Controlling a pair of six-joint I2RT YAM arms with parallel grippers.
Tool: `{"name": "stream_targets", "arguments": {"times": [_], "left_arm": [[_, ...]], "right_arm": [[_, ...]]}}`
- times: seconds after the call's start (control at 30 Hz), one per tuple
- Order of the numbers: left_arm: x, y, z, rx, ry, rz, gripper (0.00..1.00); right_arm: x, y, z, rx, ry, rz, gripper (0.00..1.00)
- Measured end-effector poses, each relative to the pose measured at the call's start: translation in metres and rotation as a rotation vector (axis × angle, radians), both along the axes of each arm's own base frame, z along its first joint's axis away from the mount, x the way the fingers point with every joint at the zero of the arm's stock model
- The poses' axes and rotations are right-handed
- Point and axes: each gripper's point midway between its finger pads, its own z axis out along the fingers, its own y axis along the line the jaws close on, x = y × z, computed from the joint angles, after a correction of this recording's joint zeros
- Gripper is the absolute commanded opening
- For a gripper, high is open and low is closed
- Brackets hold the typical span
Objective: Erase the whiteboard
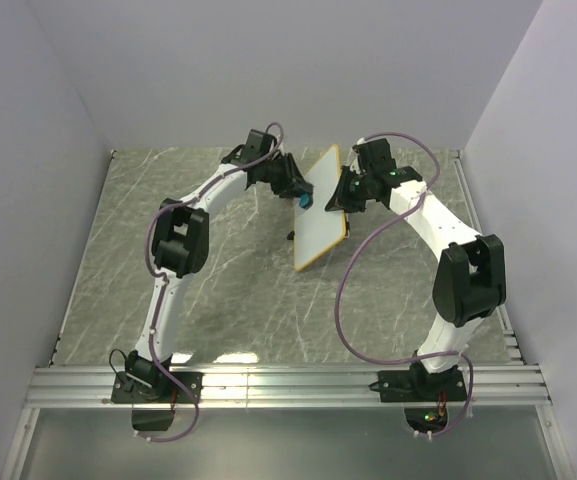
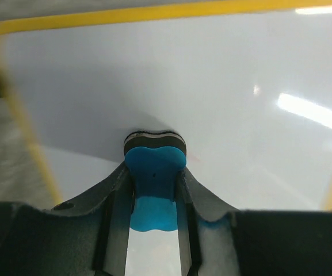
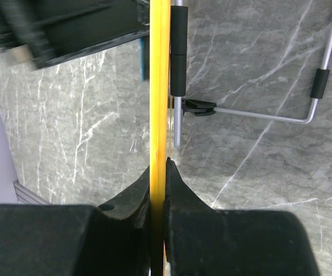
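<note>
Whiteboard (image 1: 318, 215) rim pinched in right hand (image 3: 159, 168), left hand (image 2: 154, 175) gripping blue eraser (image 2: 154, 162), seemingly touching board face, inside its edges

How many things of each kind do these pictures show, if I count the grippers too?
1 whiteboard
1 blue eraser
2 grippers: left gripper, right gripper
Total: 4

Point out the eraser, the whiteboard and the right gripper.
eraser (image 2: 154, 164): left wrist view, its blue body.
whiteboard (image 1: 320, 225): top external view, its white face.
right gripper (image 3: 159, 168): right wrist view, midway between its tips, on the yellow rim.
</note>
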Motion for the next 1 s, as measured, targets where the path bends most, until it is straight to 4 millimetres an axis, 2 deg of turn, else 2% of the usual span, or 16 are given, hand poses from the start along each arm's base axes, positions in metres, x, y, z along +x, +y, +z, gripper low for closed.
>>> {"name": "stream_targets", "arguments": {"times": [0.17, 0.23, 0.47, 0.57, 0.63, 0.87, 1.0], "left_arm": [[0.01, 0.04, -0.071, 0.145, 0.097, 0.071, 0.0], [0.009, 0.052, -0.095, 0.189, 0.146, 0.094, 0.0], [0.01, 0.053, -0.091, 0.187, 0.142, 0.09, 0.0], [0.011, 0.048, -0.08, 0.169, 0.136, 0.085, 0.0], [0.014, 0.04, -0.066, 0.136, 0.115, 0.08, 0.0], [0.008, -0.002, 0.008, -0.055, 0.032, 0.011, 0.0], [0.006, -0.02, 0.043, -0.161, -0.017, -0.031, 0.0]], "right_arm": [[0.0, -0.002, -0.001, -0.011, -0.004, 0.002, 0.0], [0.0, -0.002, 0.0, -0.016, -0.009, 0.009, 0.0], [0.0, -0.002, 0.0, -0.021, -0.009, 0.016, 0.0], [0.0, -0.002, 0.0, -0.02, -0.008, 0.016, 0.0], [0.0, -0.002, 0.0, -0.019, -0.007, 0.015, 0.0], [0.0, 0.0, 0.0, -0.006, 0.009, 0.01, 0.0], [0.0, 0.001, 0.001, -0.005, 0.013, 0.01, 0.0]]}}
